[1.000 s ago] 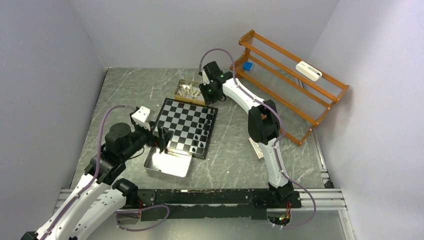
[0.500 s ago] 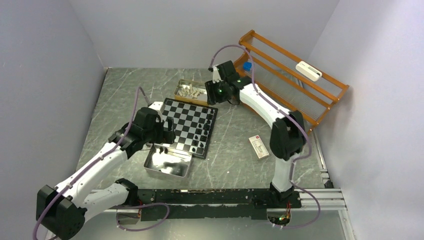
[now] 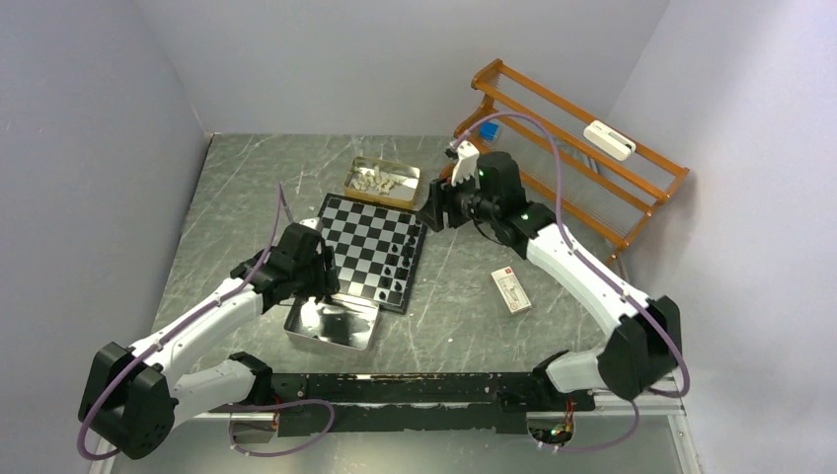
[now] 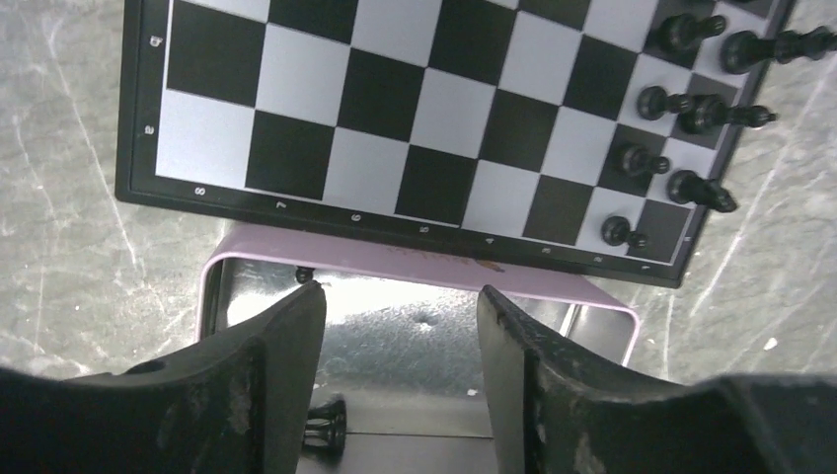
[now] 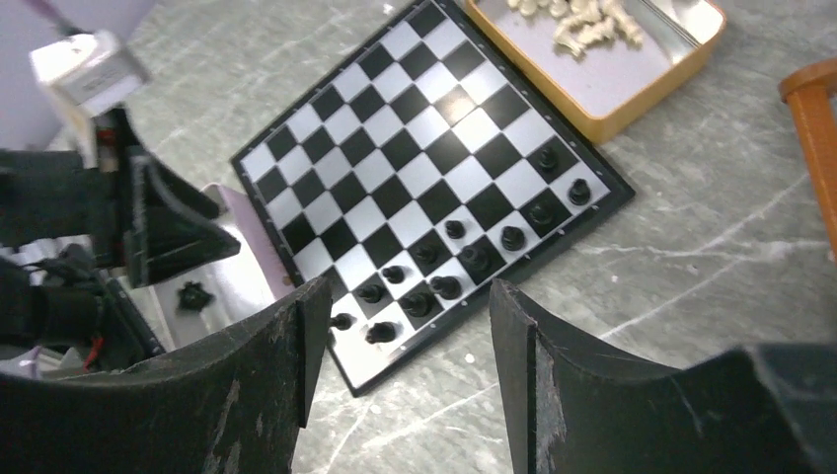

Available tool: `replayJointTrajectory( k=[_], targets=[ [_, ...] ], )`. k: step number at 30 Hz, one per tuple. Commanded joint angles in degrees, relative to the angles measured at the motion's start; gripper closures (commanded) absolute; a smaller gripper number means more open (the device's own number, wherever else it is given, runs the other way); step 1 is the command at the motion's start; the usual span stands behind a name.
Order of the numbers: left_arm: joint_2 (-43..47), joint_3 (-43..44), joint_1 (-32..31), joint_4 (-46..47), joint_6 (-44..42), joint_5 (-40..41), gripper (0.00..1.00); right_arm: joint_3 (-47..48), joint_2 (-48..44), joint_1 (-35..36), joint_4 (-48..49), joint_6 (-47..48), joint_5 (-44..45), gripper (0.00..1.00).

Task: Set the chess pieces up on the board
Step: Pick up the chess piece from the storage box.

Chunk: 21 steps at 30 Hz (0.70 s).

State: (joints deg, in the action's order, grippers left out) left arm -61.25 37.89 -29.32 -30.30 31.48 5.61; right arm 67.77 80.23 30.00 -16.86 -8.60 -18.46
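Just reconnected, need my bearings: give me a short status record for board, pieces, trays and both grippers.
board: black pieces only along its right edge
white pieces: heaped in gold tin, none on board
silver tray: two black pieces visible inside
left gripper: open, empty, over silver tray
right gripper: open, empty, off board's far right corner

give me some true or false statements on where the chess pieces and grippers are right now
The cream-white pieces lie in the gold tray beyond the board. True.
White pieces stand on the board. False: only black pieces stand there, along one side.
The left gripper holds a piece. False: its jaws are apart and empty above the silver tray.
Two black pieces sit in the silver tray. True.
The right gripper is open and empty. True.
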Motion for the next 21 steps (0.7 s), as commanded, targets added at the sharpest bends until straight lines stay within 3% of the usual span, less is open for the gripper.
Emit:
replayJointTrajectory(
  k=[1, 6, 10, 21],
  targets=[
    [0.9, -2.2, 0.5, 2.8, 3.4, 2.9, 0.47, -7.4, -6.6, -0.2, 11.6, -4.2, -5.1, 0.36],
    [3.8, -2.8, 0.5, 2.7, 3.8, 3.3, 0.61, -10.5, -9.2, -0.2, 13.2, -3.8, -5.6, 0.36],
    [4.4, -2.4, 0.4, -0.6, 5.2, 5.1, 0.62, -10.1, -9.0, -0.2, 11.5, -2.0, -5.1, 0.36],
    [1.8, -6.5, -0.3, 4.9, 5.6, 5.3, 0.65, -11.5, -10.6, -0.3, 12.8, -2.1, -5.4, 0.35]
  ],
)
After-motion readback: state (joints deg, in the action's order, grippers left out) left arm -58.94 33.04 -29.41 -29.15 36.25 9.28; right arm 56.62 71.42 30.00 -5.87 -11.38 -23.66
